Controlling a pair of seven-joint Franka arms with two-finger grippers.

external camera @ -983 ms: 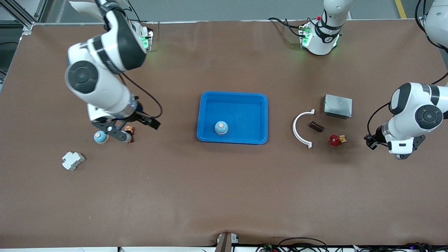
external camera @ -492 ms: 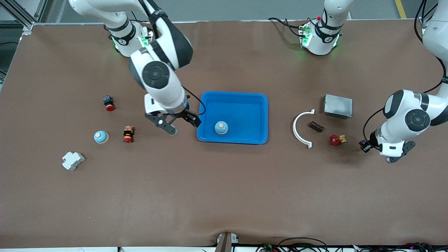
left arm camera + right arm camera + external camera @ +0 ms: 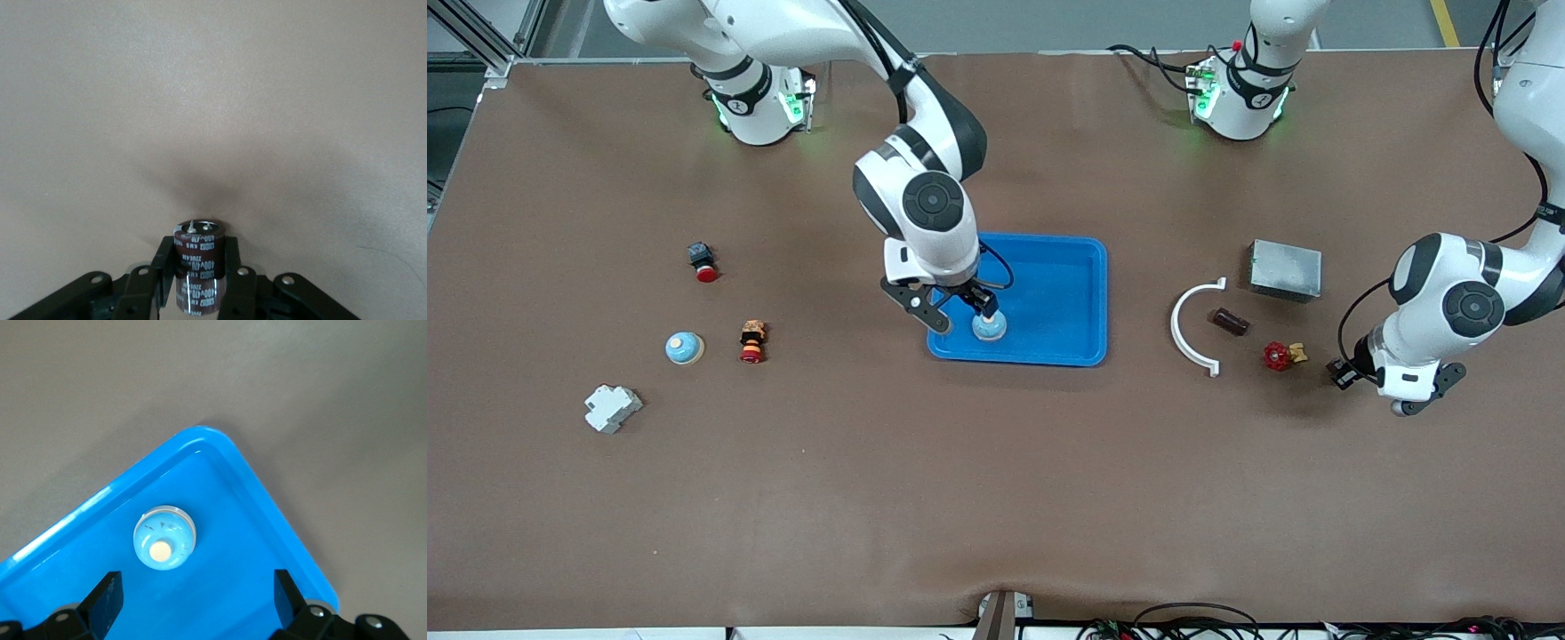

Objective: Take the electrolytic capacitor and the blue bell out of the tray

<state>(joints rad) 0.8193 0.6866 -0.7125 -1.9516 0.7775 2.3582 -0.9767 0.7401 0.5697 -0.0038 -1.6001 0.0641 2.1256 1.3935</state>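
A light-blue bell (image 3: 989, 327) with a cream button stands in the blue tray (image 3: 1018, 238), in the corner nearest the front camera at the right arm's end. My right gripper (image 3: 963, 317) hangs open and empty just above that corner; in the right wrist view the bell (image 3: 165, 537) sits just ahead of the open gripper (image 3: 195, 590), inside the tray (image 3: 267, 500). My left gripper (image 3: 1403, 407) is over bare table at the left arm's end, shut on a dark brown capacitor (image 3: 199, 253) held upright between its fingers (image 3: 232, 267). A second bell (image 3: 684, 348) and a second capacitor (image 3: 1230, 321) lie on the table.
A white curved piece (image 3: 1184, 348), a grey metal box (image 3: 1285, 269) and a red valve (image 3: 1279, 356) lie between the tray and my left gripper. A red-capped button (image 3: 703, 262), a small red-and-brown part (image 3: 752, 342) and a white block (image 3: 612, 408) lie toward the right arm's end.
My right arm swung empty from beside the table bell to over the tray's corner. My left arm drifted a little toward the tray with the capacitor.
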